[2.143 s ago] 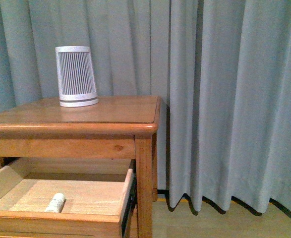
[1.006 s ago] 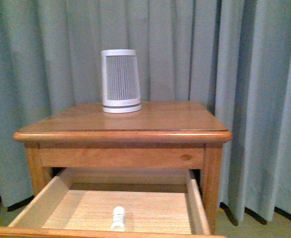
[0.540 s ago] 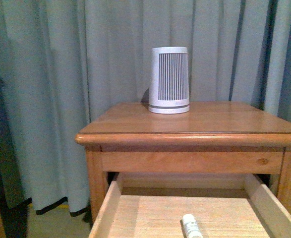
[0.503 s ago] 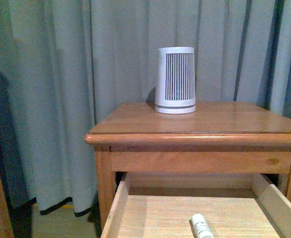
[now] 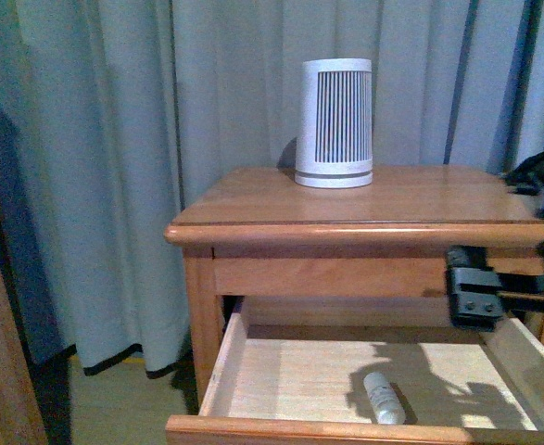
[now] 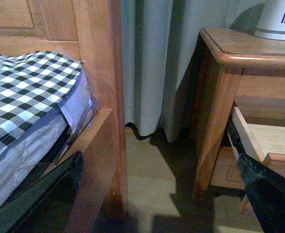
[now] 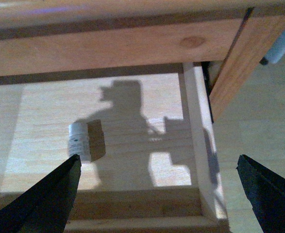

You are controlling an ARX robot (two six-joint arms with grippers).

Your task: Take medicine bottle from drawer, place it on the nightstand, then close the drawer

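One bottle to fetch: the reach comes first

Front view: the right gripper [image 5: 475, 297] hovers over the open drawer [image 5: 223, 366], with the bottle [image 5: 383, 398] lying on its side below it and further toward the robot's left. A slatted device [image 5: 336, 125] sits well behind on the nightstand [image 5: 253, 199]. Right wrist view: jaws wide and empty, the bottle beside one fingertip [image 7: 67, 177] rather than between the two, so next likely a sidestep, then a drop clear of the front rim. Left wrist view: the left gripper [image 6: 159, 162] is wide and empty, far from the bottle by the bed [image 6: 25, 87].
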